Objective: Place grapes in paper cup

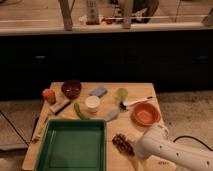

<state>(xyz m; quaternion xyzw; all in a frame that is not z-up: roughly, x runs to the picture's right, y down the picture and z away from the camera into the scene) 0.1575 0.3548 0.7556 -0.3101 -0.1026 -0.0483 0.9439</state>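
A dark bunch of grapes (121,142) lies on the wooden table (140,90) near its front edge, just right of the green tray. The white paper cup (92,103) stands upright in the middle of the table, up and to the left of the grapes. My white arm (165,150) comes in from the bottom right. My gripper (132,150) sits at the arm's tip, right against the lower right side of the grapes, mostly hidden by the arm's wrist.
A large green tray (70,145) fills the front left. An orange bowl (145,114), a white-handled utensil (135,102), a green cup (121,93), a dark red bowl (71,88), an orange object (48,95), a green vegetable (79,111) and two blue-grey objects (98,91) surround the cup.
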